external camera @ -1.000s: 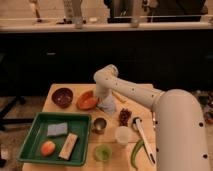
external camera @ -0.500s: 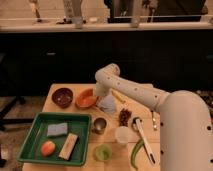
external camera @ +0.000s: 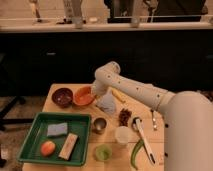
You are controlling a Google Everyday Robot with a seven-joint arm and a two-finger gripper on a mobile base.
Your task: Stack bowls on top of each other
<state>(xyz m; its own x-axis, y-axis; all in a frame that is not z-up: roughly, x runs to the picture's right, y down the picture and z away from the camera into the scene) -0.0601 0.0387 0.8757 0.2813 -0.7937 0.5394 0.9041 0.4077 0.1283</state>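
Observation:
The orange bowl (external camera: 82, 96) is over the back of the wooden table (external camera: 53, 91), close to the right of the dark maroon bowl (external camera: 62, 97); their rims nearly touch. My gripper (external camera: 94, 93) reaches down from the white arm (external camera: 131, 89) onto the orange bowl's right rim and is shut on it. The bowl is held a little above the table. The maroon bowl stands free and empty.
A green tray (external camera: 30, 145) at front left holds a blue sponge (external camera: 57, 129), an orange fruit (external camera: 48, 148) and a tan bar (external camera: 68, 146). Right of it are a metal cup (external camera: 99, 125), white cup (external camera: 122, 135), green cup (external camera: 103, 152), pale crumpled cloth (external camera: 106, 103) and utensils (external camera: 142, 137).
My gripper and the orange bowl have moved a little left, toward the maroon bowl. The maroon bowl and the other things have not moved.

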